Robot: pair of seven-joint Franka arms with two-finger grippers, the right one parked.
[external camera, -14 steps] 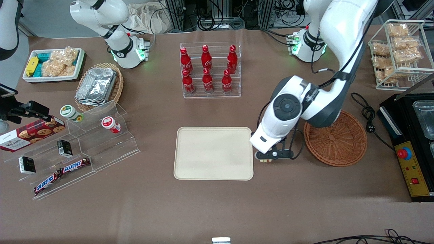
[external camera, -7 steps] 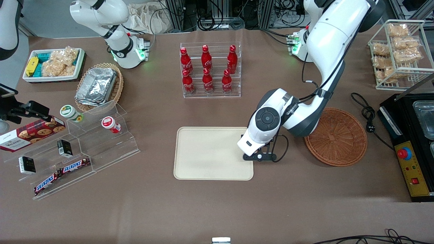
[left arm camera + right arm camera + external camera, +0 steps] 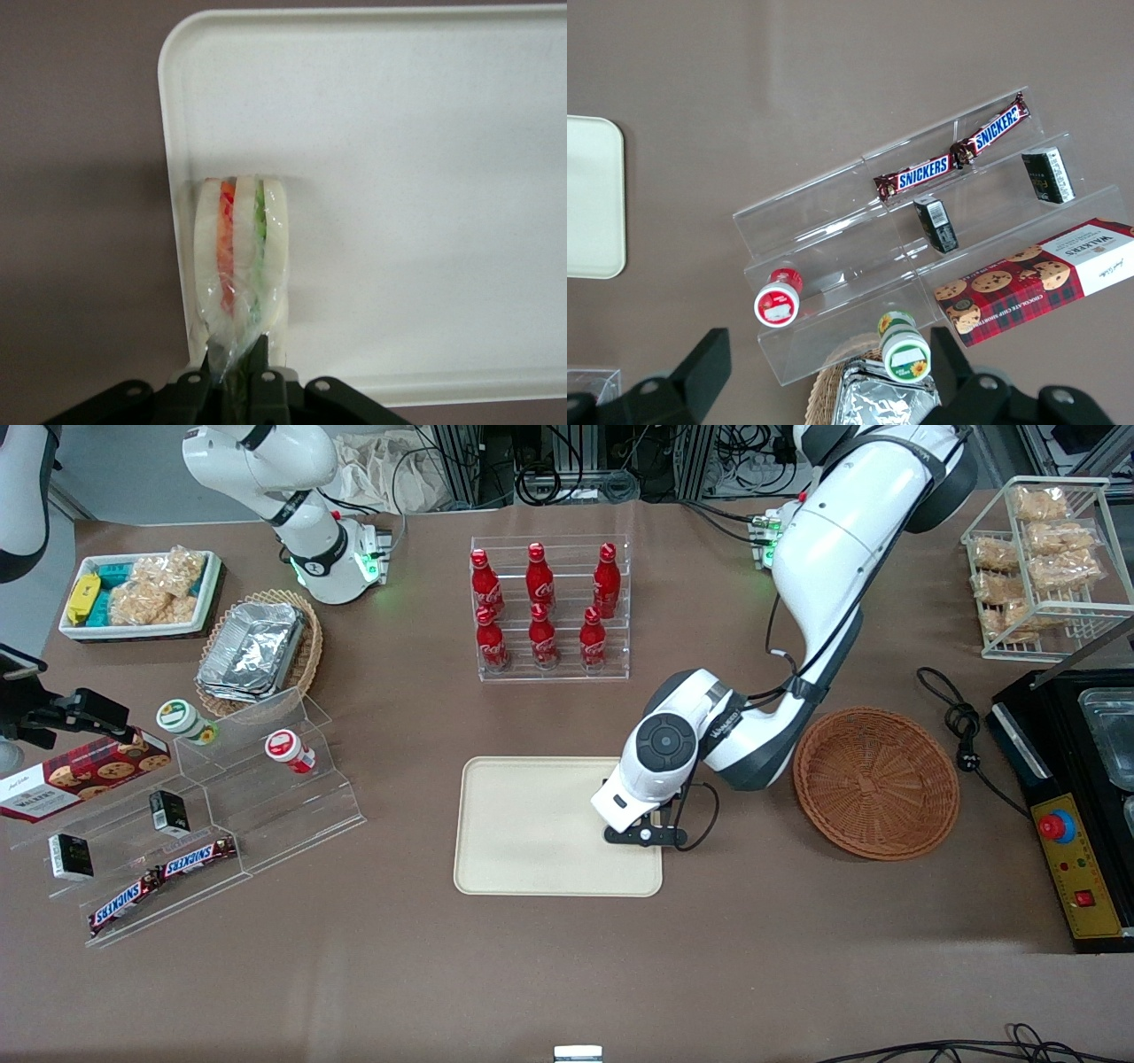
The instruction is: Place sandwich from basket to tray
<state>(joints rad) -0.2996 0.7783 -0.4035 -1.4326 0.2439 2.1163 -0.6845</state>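
Spanning the whole scene, table [image 3: 567, 974]: brown surface, carries every item listed below.

Tray [image 3: 532, 824]: cream, rectangular, rounded corners, low rim. Lies directly under the hand; bare apart from the area where the hand hangs, at the tray's end nearer the basket.

Basket [image 3: 875, 782]: round, reddish-brown wicker. Sits on the table near the hand, toward the working arm's end, clear of the tray; nothing shows inside it.

Rack of red bottles [image 3: 549, 607]: clear stand, six bottles in two rows, farther from the front camera than the hand.

Hand [image 3: 643, 834]: black two-finger unit on the left arm, over the tray's end near the basket. Fingers [image 3: 257, 367] drawn close together, pinching the clear wrap at one tip of the sandwich.

Sandwich [image 3: 241, 257]: wedge of white bread in clear film, orange-red and green filling layers showing along its edge. Held in the hand, over the tray just inside the rim; contact with the tray cannot be told.
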